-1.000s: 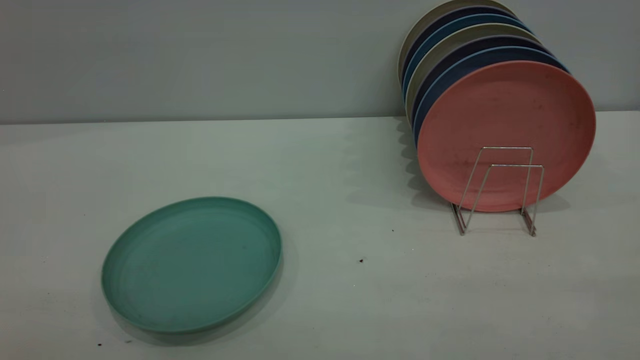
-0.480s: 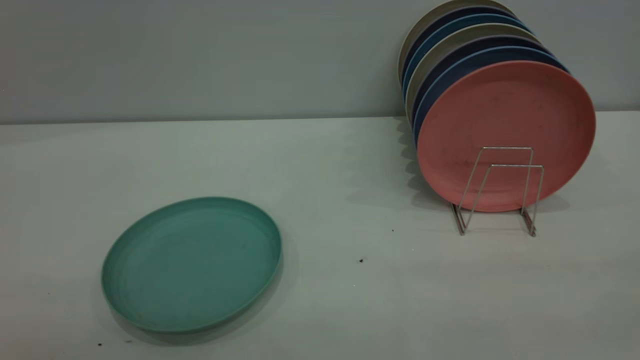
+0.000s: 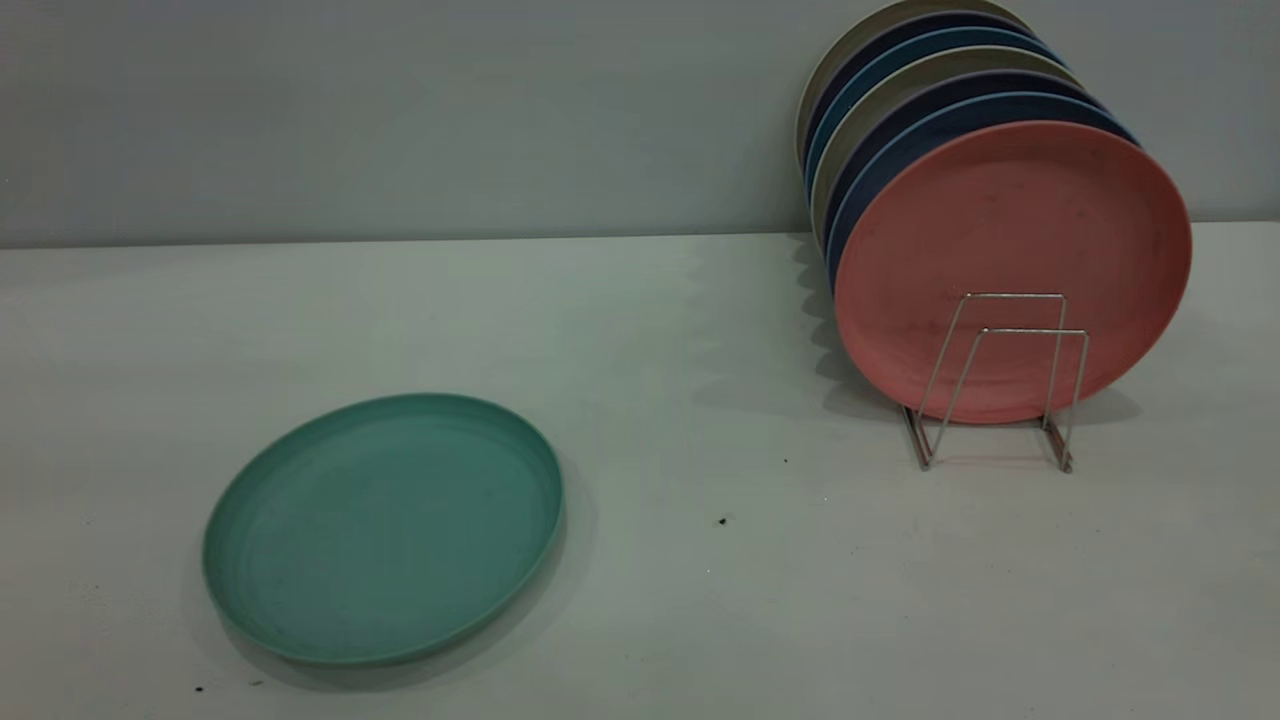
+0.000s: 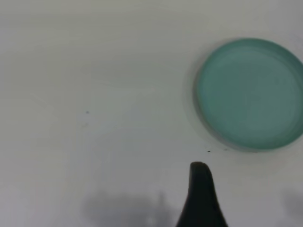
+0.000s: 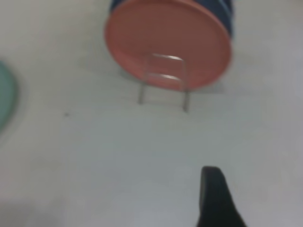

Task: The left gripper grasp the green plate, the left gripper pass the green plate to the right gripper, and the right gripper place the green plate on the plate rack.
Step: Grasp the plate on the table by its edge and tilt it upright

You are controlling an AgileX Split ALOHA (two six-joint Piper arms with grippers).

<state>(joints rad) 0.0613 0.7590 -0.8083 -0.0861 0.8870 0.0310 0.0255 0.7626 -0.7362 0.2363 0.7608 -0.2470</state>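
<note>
The green plate [image 3: 383,528] lies flat on the white table at the front left, and it also shows in the left wrist view [image 4: 250,93]. Neither arm shows in the exterior view. The left gripper [image 4: 200,171] shows only as a black tip over bare table, well apart from the plate and holding nothing. The plate rack [image 3: 995,385] stands at the back right, and its two front wire loops are free. It also shows in the right wrist view [image 5: 163,82]. The right gripper [image 5: 211,177] shows only as a black tip over bare table, well short of the rack.
Several plates stand upright in the rack, a salmon-pink plate [image 3: 1010,240] in front and blue and beige ones behind. A grey wall runs behind the table. Small dark specks [image 3: 722,521] lie on the table between the green plate and the rack.
</note>
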